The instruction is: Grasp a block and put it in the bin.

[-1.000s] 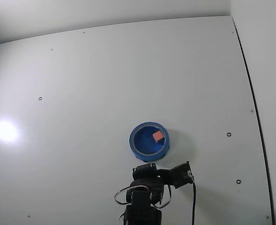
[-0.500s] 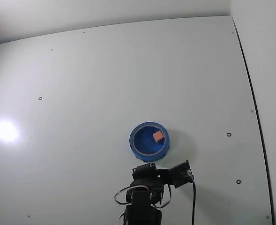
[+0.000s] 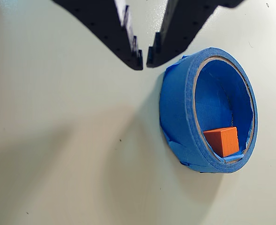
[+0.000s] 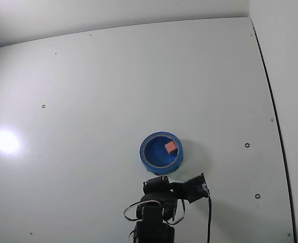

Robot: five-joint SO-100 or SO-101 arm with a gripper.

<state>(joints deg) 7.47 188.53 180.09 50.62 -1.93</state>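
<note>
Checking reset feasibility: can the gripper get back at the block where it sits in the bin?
Probably yes. The block lies uncovered in the open-topped bin; the near-shut gripper, empty, is just outside the rim, though the block hugs the wall.

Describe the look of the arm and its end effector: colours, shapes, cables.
The arm is black throughout, seen from above in the fixed view as a stack of blocky segments. A black cable hangs down at its right, and thin looped wires curl around its base. In the wrist view the end effector is two flat matte-black fingers tapering to narrow tips, with stepped inner edges. No markings are visible.
</note>
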